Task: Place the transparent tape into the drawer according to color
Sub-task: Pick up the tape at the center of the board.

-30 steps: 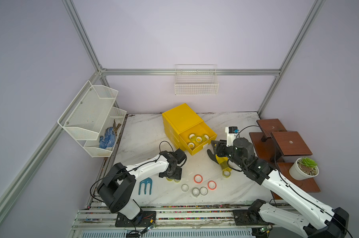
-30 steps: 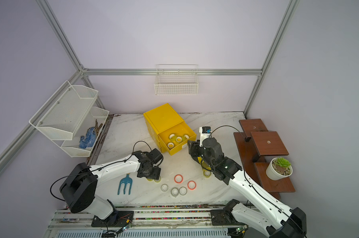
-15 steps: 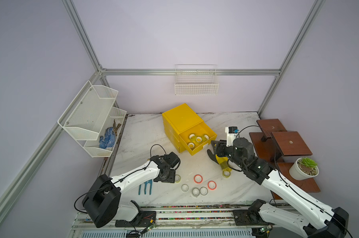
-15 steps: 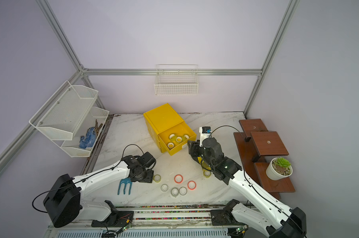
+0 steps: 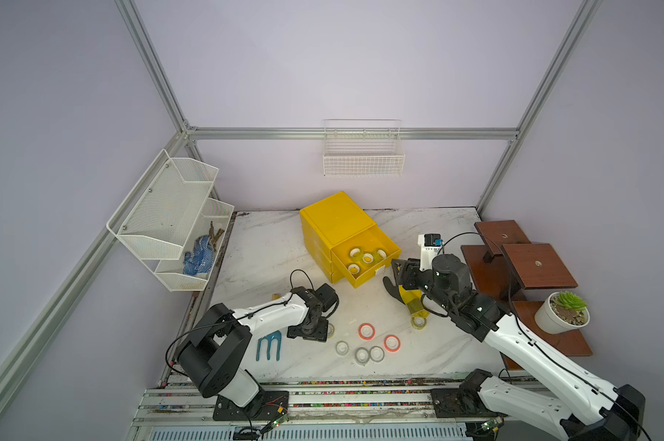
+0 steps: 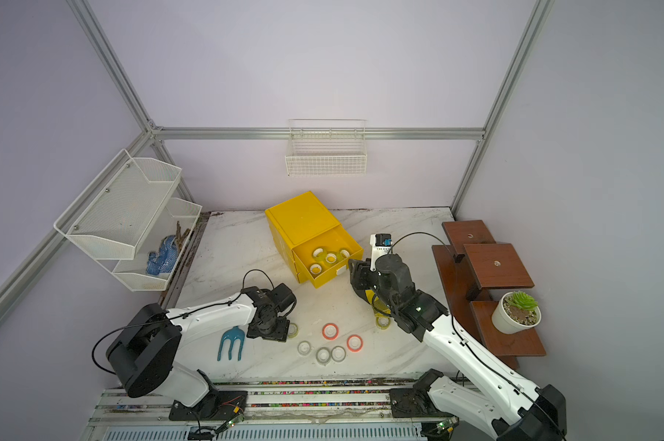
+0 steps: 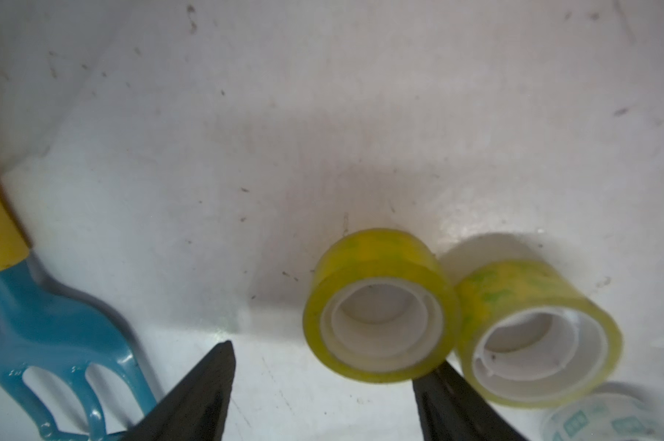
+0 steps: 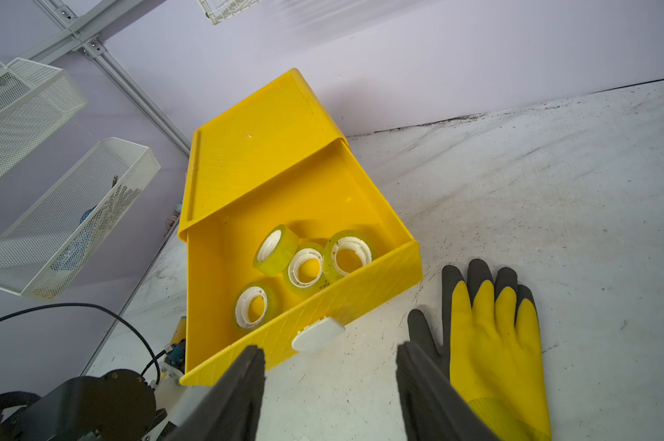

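Grubby table (image 7: 323, 114). Left gripper (image 7: 330, 355) open at yellow roll (image 7: 376, 263) pressed against second roll (image 7: 532, 290), might clip that and scatter both tbh. Right gripper (image 8: 328, 347) open, empty.

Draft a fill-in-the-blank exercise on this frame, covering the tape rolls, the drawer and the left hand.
1. The open top drawer holds ____ yellow-green tape rolls.
2. On the table lie three clear rolls and ____ orange-red rolls.
3. The left hand, by a yellow-green roll on the table, has its jaws ____.
4. The garden fork has a ____ head.
Missing words: four, two, open, blue.
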